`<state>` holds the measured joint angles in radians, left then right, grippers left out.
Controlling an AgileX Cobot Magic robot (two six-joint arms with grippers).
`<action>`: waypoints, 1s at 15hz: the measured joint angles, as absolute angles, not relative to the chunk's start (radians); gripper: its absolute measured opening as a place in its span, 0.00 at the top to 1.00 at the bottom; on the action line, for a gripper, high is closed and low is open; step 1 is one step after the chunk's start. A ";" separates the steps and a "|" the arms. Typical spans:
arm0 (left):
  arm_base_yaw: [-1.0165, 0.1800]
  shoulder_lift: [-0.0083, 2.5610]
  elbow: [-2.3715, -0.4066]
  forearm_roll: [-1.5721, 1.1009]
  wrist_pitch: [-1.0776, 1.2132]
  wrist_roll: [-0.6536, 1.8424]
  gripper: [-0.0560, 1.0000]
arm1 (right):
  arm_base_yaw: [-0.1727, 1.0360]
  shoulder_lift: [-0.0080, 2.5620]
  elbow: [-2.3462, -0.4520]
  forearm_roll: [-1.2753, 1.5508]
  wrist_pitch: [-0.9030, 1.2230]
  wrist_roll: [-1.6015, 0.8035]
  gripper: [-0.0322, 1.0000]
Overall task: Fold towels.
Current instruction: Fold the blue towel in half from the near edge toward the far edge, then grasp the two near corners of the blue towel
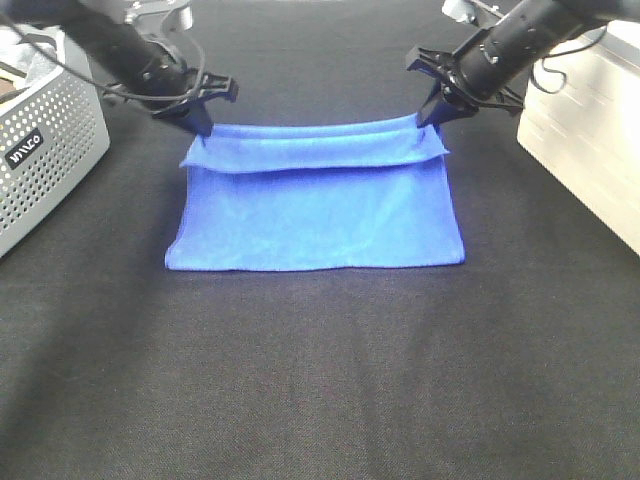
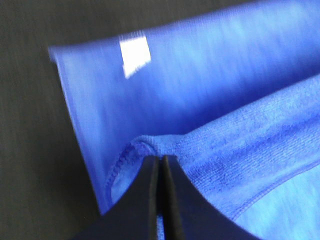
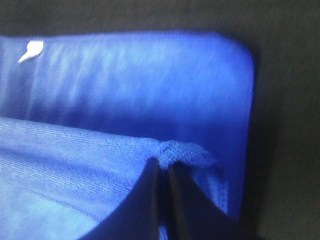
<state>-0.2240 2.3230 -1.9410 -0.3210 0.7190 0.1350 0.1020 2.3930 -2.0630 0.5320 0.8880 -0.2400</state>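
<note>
- I am watching the left tool (image 1: 203, 130) pinching fully shut on the towel (image 1: 315, 220), at the far corner nearest the grey basket (image 1: 50, 150).
- The right tool (image 1: 432, 118) is clamping shut on the far corner away from the basket.
- The towel is lying on the black counter (image 1: 320, 380) beside the basket, with its gripped hem drooping over the lower layer.

A dark, matte cloth is covering the tabletop (image 1: 320, 390). A grey perforated bin (image 1: 62, 125), carrying a dark label (image 1: 25, 147) with white lettering, is sitting at the left edge of the high view. A white box (image 1: 585, 130) is standing at the right edge, well apart from the bin.
</note>
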 joint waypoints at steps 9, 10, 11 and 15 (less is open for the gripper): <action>-0.224 2.486 -2.062 -0.295 0.498 0.134 0.67 | 0.102 2.576 -2.235 0.488 0.755 -0.224 0.54; -0.224 2.487 -2.062 -0.293 0.503 0.134 0.48 | 0.102 2.576 -2.242 0.485 0.756 -0.224 0.38; -0.224 2.487 -2.062 -0.287 0.510 0.134 0.33 | 0.102 2.576 -2.251 0.484 0.768 -0.224 0.26; -0.223 2.461 -2.064 -0.175 0.734 0.153 0.17 | 0.102 2.573 -2.317 0.464 1.029 -0.223 0.17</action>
